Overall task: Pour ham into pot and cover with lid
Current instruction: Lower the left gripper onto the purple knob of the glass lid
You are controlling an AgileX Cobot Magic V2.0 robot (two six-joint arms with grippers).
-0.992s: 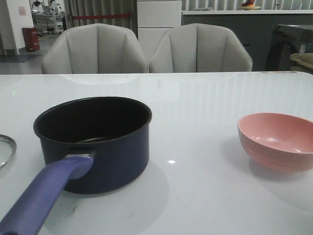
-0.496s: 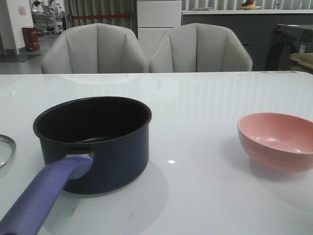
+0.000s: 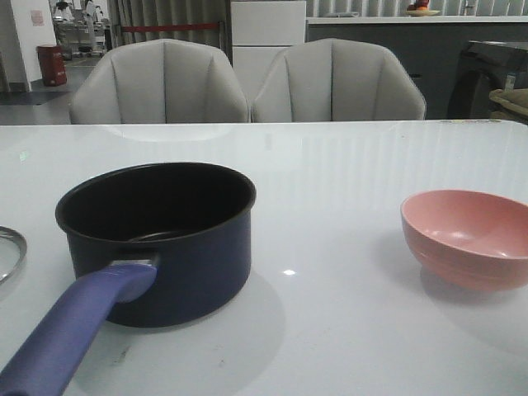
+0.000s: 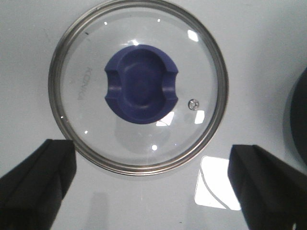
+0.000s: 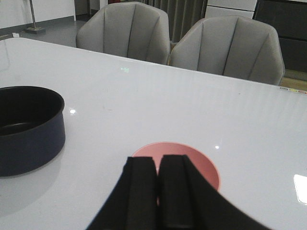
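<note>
The pot (image 3: 157, 239) sits on the white table (image 3: 346, 330) w/ its long handle pointing back toward the robot; the bottom inside can't be seen. The pink bowl (image 3: 470, 238) stands well apart on the right. No ham can be made out in any view: the bowl's inside is only partly shown from the front, and in the right wrist view it's mostly hidden behind the fingers, so whether the pieces are in there can't be told.

The right gripper (image 5: 158, 187) is seen w/ fingers pressed together, nothing held, hovering above & short of the bowl. The left gripper (image 4: 151, 184) is spread wide, hanging over the lid (image 4: 138, 86), which lies flat on the table, knob (image 4: 140, 84) up, just beside the pot.

Judged step: the lid is to be picked up next, by the left gripper; the bowl has most likely been emptied and set down already.

How it's best done:
- Left fingers should be kept open during descent; closed, the knob can't be taken.
- The knob is prob. the best place to be pinched, one finger on each side.
- The lid should be lifted level, carried over the pot's mouth, and lowered slowly so it sits on the rim.
- The knob should be centred betw. the left fingers before closing.
</note>
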